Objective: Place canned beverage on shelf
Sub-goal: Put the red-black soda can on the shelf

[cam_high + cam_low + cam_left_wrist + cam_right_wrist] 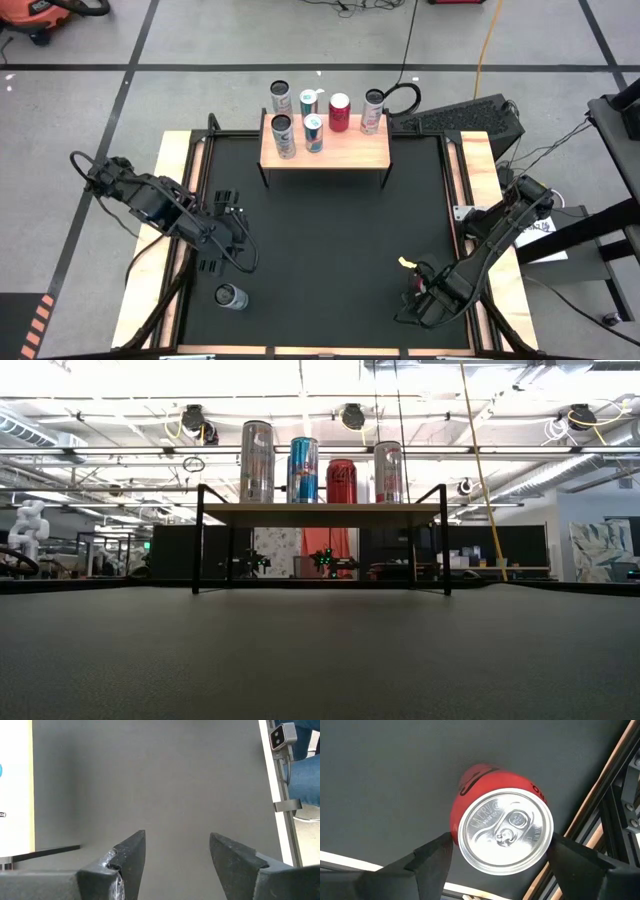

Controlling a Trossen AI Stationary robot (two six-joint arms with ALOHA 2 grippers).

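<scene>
The light-wood shelf (345, 150) on black legs stands at the mat's far middle and also shows in the low view (320, 515). Several cans stand on it, among them a red can (340, 112) and a blue can (303, 470). My right gripper (422, 296) is low at the mat's near right, shut on another red can (490, 785), whose silver top (506, 831) faces the wrist camera. My left gripper (238, 226) is open and empty over the mat's left side, and its fingers (130, 852) are wide apart over bare mat. My right gripper pinches the red can between its two fingers (437, 857), which lie on opposite sides of the can's upper wall (456, 827), just under the rim. The fingers run along the can from its top end. The can itself hides its bottom, so I cannot tell whether it rests on the mat.
A silver can (230, 296) stands alone on the black mat (330, 250) at the near left. Wooden rails (470, 200) edge the mat. A small yellow thing (405, 262) lies by my right gripper. A person's legs (305, 775) show beyond the mat's edge.
</scene>
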